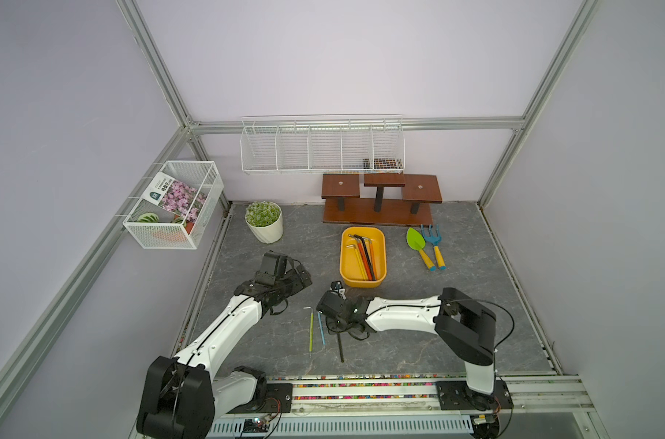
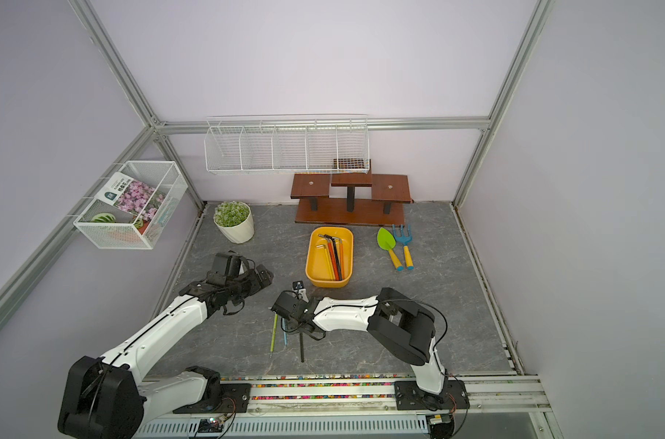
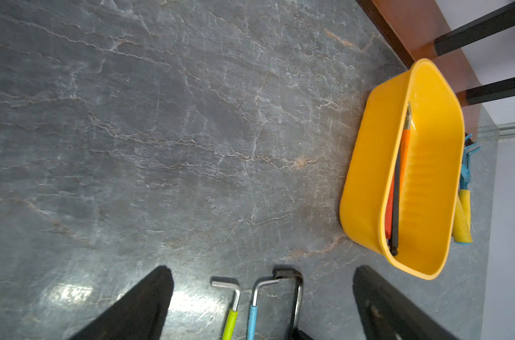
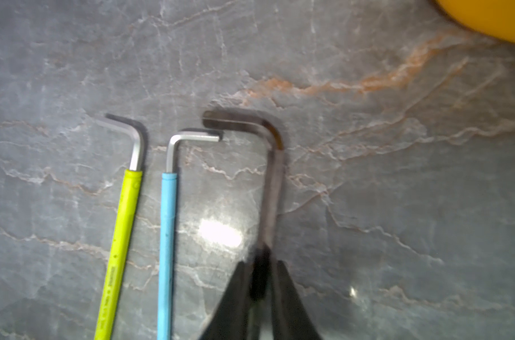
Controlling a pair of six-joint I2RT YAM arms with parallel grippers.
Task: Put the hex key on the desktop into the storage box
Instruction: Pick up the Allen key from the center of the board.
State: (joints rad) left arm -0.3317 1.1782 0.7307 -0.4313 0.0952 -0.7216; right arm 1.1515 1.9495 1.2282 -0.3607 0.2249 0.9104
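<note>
Right fingers [image 4: 290,303] pinch dark hex key [image 4: 273,182]; green key [image 4: 122,229], blue key [image 4: 166,235] alongside

A lab test booth, shown by aluminium frame [image 1: 456,123] and plain lilac walls [image 1: 342,57]

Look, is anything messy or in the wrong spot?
Nothing is spilled or broken. Three keys are outside the yellow box: a green key and a blue key lie on the desk, and the right tool pinches a black key beside them.

Green key [image 4: 123,220], blue key [image 4: 166,235] and black key [image 4: 272,191] lie side by side on the grey worktop [image 4: 397,206], near the yellow box [image 1: 362,282].
</note>
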